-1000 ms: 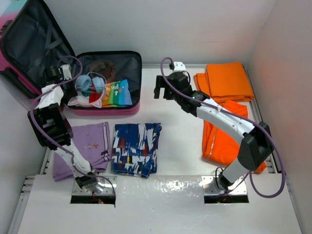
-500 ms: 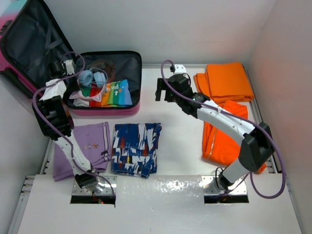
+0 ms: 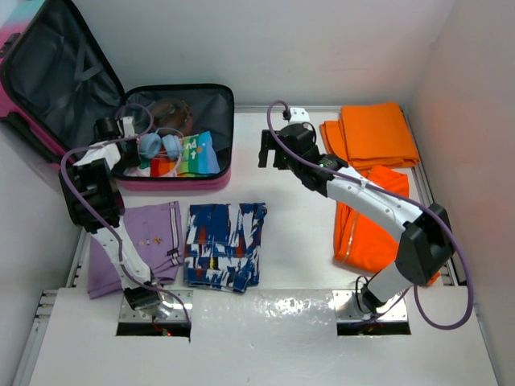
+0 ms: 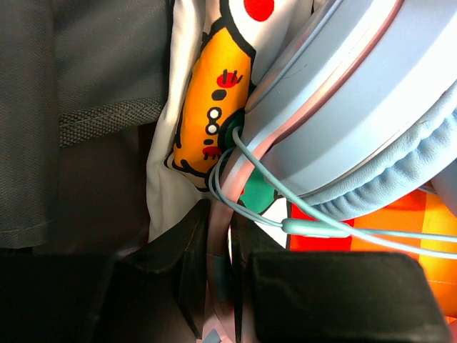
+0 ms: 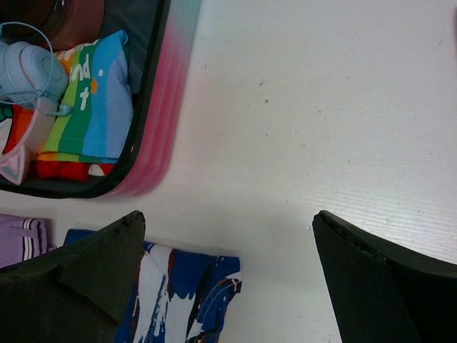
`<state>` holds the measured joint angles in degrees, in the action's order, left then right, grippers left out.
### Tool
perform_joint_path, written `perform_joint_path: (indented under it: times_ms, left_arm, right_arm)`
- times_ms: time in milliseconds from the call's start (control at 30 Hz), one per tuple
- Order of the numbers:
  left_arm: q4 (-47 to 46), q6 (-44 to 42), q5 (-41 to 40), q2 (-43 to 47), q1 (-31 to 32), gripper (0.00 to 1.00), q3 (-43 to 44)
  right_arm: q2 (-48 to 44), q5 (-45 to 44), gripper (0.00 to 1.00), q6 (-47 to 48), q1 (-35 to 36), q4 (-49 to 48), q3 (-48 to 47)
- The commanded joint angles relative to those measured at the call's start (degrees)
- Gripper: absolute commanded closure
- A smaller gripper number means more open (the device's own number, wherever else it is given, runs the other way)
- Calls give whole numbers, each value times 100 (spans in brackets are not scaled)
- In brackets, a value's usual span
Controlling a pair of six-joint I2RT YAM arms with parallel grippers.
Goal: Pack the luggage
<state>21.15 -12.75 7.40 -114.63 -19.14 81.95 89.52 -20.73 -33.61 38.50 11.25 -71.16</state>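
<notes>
The luggage [image 3: 177,180] lies open at the back left, its lid leaning on the wall and its dark lining [image 4: 86,71] showing. Inside lie a rainbow folded cloth [image 3: 197,154] and a white printed cloth [image 4: 207,107]. My left gripper [image 3: 129,131] is over the open half, shut on the pink band of light blue headphones [image 3: 159,145]. The left wrist view shows an ear cup [image 4: 357,128] and its thin cable close up. My right gripper [image 3: 269,149] is open and empty above bare table, right of the luggage [image 5: 161,114]; the headphones [image 5: 28,71] show in its view.
Blue patterned shorts [image 3: 225,245] and purple shorts [image 3: 137,241] lie folded in front of the luggage. Folded orange clothes [image 3: 370,133] lie at the back right, and another orange garment [image 3: 370,225] lies nearer. Walls close in the left, back and right sides.
My left gripper has lowered the headphones in the luggage's open half. The right arm has barely moved.
</notes>
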Motion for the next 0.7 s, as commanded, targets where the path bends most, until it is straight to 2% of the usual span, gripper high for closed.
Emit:
perform_joint_path:
  times_ms: [0,100,167,200,300,367,433,500,600,667]
  left_arm:
    - [-15,-8,-195,336,42,100,14]
    - [100,106,-143,310,42,98,171]
    - [153,185,-11,327,50,79,347]
    - [214,220,16,345,42,61,409]
    - [389,282,-2,406,42,40,759]
    - [486,291,42,467,33,39,866]
    - [496,291,129,617,33,28,971]
    - [522,317,235,766,33,22,1103]
    - [654,370,350,933,33,21,1340]
    - [750,388,376,1160,41,21,1428]
  right_arm:
    - [-83,-36,1,-6,0,-70,-162]
    - [-40,-27,1,12,8,-61,-214]
    - [-31,-19,1,29,8,-52,-250]
    - [-22,-19,1,29,8,-44,-258]
    - [-39,8,1,99,8,-26,-258]
    - [-57,8,1,170,8,53,-267]
    - [-66,16,1,301,0,149,-328]
    - [-66,69,1,442,-18,360,-381]
    - [-136,253,1,565,-62,650,-312]
    - [-232,753,1,548,-114,677,-136]
